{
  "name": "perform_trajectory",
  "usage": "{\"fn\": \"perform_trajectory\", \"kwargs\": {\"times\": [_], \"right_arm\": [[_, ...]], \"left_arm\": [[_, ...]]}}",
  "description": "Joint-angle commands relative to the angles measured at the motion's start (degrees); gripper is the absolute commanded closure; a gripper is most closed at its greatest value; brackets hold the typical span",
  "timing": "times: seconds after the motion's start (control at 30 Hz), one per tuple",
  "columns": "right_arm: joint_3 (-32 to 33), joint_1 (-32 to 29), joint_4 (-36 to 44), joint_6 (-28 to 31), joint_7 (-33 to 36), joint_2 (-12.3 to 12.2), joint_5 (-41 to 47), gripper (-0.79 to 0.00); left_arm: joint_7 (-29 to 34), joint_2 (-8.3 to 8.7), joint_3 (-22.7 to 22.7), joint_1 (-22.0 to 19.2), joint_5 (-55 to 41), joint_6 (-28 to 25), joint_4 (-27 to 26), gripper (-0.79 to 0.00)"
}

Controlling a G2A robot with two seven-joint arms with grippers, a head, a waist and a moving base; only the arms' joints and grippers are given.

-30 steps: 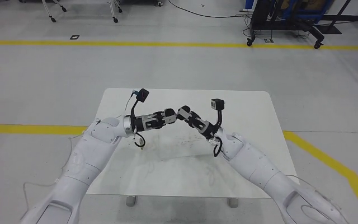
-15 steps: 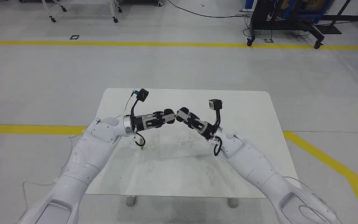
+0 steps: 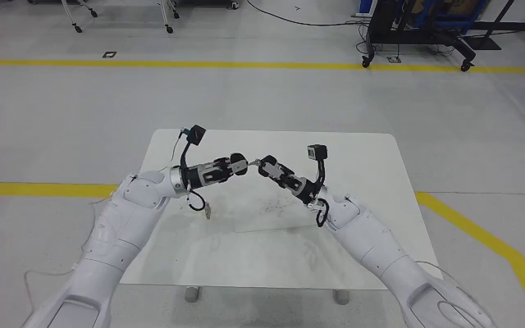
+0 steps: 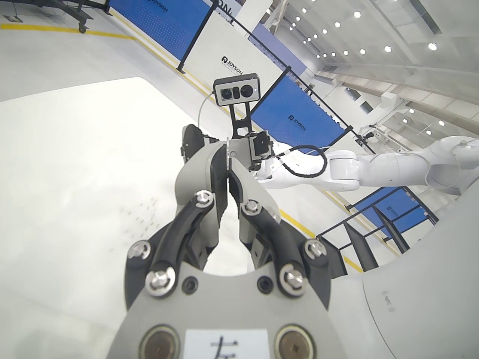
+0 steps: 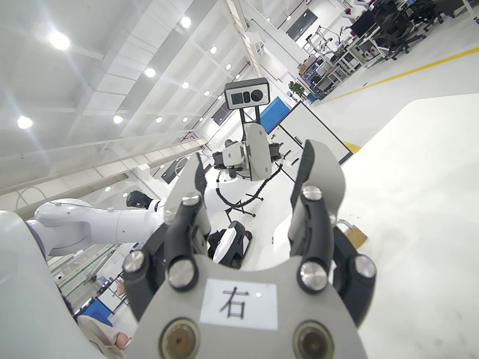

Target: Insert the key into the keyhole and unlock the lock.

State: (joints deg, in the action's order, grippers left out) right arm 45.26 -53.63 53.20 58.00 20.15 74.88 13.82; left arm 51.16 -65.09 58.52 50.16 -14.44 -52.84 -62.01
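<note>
My left gripper [image 4: 227, 162] is held above the middle of the white table [image 3: 361, 246], shut on a thin silver key [image 4: 229, 151] whose flat end with a small hole sticks out past the fingertips. In the top view the left gripper [image 3: 238, 161] faces my right gripper [image 3: 268, 168] with a small gap between them. The right gripper [image 5: 254, 158] is open and holds nothing, and the left gripper [image 5: 247, 158] shows beyond its fingers. A small brass padlock [image 5: 351, 234] lies on the table below the arms, also seen as a small beige shape, the padlock [image 3: 208, 212].
Both forearms reach in over the table's sides. Small dark marks dot the tabletop [image 3: 279, 209]. Yellow floor lines [image 3: 246, 64] run past the table, and a dark wheeled rack [image 3: 418, 29] stands far behind it.
My left arm has drawn back to the left and its wrist has turned. The two grippers, close together before, now stand a little apart. The right arm has hardly moved.
</note>
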Motion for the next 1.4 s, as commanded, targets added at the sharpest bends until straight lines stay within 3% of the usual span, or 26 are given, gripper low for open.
{"fn": "perform_trajectory", "kwargs": {"times": [0.0,0.3,0.47,0.6,0.7,0.77,0.87,1.07,1.37], "right_arm": [[0.0,0.0,0.0,0.0,0.0,0.0,0.0,-0.785],[0.0,0.0,0.0,0.0,0.0,0.0,0.0,-0.785],[1.9,2.8,-0.2,-3.9,5.6,-1.7,-15.9,-0.785],[4.2,1.3,2.0,-3.0,8.3,-3.4,-22.7,-0.785],[5.3,-0.2,3.2,-0.5,12.8,-4.5,-20.4,-0.625],[5.5,-0.9,4.3,0.0,16.0,-5.1,-17.0,-0.428],[5.3,-1.5,5.2,0.0,20.2,-5.7,-11.6,-0.363],[4.1,-1.0,5.6,0.0,26.1,-6.0,-4.0,-0.332],[0.5,0.8,4.6,-0.1,26.2,-5.9,-1.3,-0.274]], "left_arm": [[0.4,0.3,0.5,0.3,-2.2,0.2,0.0,0.0],[0.4,0.88,1.1,0.5,-2.3,0.6,-0.4,0.0],[-3.1,1.93,3.6,2.0,10.3,3.9,-5.1,0.0],[6.2,2.89,3.1,2.2,10.9,7.4,-7.2,0.0],[9.9,3.3,2.0,1.9,9.1,9.6,-8.9,0.0],[10.8,3.59,0.8,1.6,9.0,10.5,-9.8,0.0],[11.9,3.84,-1.5,0.7,7.3,11.7,-9.9,0.0],[12.0,4.23,-4.5,-1.1,6.9,11.7,-9.0,0.0],[11.2,4.87,-7.7,-2.5,5.4,10.9,-8.4,0.0]]}}
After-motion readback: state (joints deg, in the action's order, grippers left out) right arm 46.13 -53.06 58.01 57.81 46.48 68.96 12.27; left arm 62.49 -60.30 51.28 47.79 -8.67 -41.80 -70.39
